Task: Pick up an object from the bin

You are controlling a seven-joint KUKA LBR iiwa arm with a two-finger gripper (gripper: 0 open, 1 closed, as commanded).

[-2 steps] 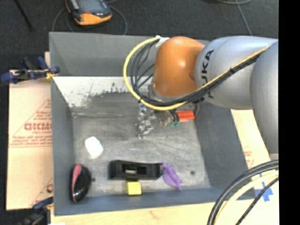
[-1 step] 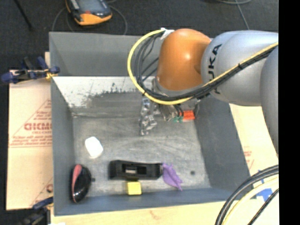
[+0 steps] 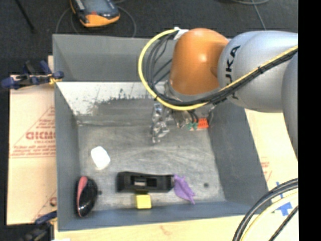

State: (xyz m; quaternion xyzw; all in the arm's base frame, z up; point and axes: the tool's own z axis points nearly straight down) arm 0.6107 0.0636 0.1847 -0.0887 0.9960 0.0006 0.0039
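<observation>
Centre floor (image 3: 193,154) open, black case (image 3: 144,182), yellow block (image 3: 143,201), purple scrap (image 3: 183,189) along front

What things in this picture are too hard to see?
Camera view, bin: back right part hidden under the arm's orange cover.
Camera view, pincer: top tucked under that cover.
Camera view, purple thing: too small to tell what it is.

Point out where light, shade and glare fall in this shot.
Camera view: the bin's far wall is dark at the top, with a bright band below it. In the same view, a soft sheen sits on the arm's orange cover, and the white block is the brightest thing on the floor.
</observation>
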